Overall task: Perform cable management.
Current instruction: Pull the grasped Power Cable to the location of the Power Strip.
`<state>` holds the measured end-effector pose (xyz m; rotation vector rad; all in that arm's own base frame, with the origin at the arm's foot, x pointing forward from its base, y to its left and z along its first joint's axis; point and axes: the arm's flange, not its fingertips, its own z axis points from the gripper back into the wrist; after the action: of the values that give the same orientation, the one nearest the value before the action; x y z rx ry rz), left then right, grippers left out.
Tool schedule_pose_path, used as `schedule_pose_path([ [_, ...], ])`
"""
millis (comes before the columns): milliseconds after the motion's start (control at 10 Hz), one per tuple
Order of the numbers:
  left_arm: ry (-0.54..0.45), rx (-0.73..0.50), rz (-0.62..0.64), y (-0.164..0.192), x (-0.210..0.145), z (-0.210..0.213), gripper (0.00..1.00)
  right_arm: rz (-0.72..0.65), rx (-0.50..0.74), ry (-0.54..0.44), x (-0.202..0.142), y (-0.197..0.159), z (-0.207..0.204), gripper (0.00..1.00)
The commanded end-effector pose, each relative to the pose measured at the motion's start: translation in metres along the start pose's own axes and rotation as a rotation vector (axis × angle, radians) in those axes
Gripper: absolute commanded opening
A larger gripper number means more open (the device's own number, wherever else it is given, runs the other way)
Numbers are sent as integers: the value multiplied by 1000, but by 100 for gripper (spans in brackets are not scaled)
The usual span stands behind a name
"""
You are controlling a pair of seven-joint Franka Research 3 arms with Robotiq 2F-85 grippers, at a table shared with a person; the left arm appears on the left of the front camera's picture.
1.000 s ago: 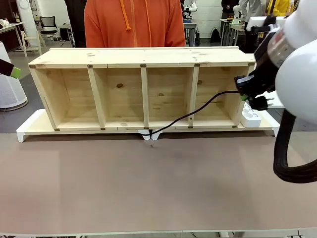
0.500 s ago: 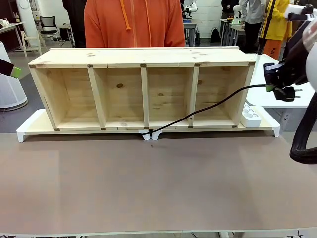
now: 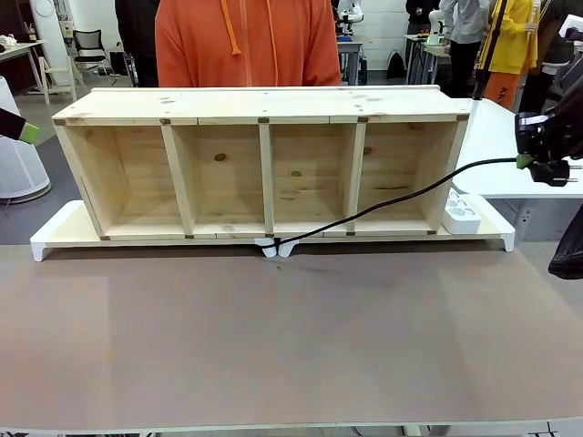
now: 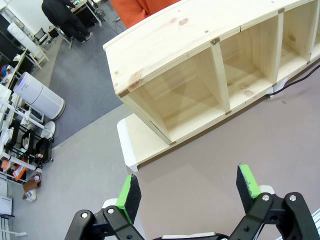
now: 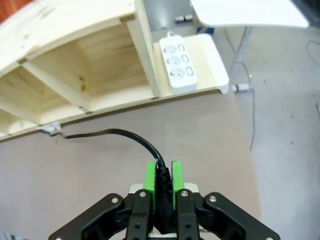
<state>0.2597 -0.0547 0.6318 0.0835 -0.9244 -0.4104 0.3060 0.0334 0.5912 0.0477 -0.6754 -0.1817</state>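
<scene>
We are holding our right claw [image 3: 524, 162] raised right of the shelf [image 3: 264, 105], pinching the cable [image 5: 115, 132] behind its plug [image 3: 551, 170]; our left claw [image 4: 189, 192] is gaping open.

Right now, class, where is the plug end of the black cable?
In the front view the cable's plug sits at the far right, held by the right end effector, above and right of the white power strip.

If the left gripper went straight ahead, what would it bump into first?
The left gripper would probably meet the shelf first; depth is unclear.
</scene>
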Motion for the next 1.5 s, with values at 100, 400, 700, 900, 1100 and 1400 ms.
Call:
schedule_pose_path([
  [100,-10,5,-1,0,2,-1,100,-60,30,-3,-2,-18,-25,16],
  [400,-10,5,-1,0,2,-1,100,-56,17,20,8,-11,-20,16],
  [700,-10,5,-1,0,2,-1,100,-56,17,20,8,-11,-20,16],
  [900,-10,5,-1,0,2,-1,100,-56,17,20,8,-11,-20,16],
  [1100,-10,5,-1,0,2,-1,100,-56,17,20,8,-11,-20,16],
  [1400,-10,5,-1,0,2,-1,100,-58,24,20,8,-8,-21,16],
])
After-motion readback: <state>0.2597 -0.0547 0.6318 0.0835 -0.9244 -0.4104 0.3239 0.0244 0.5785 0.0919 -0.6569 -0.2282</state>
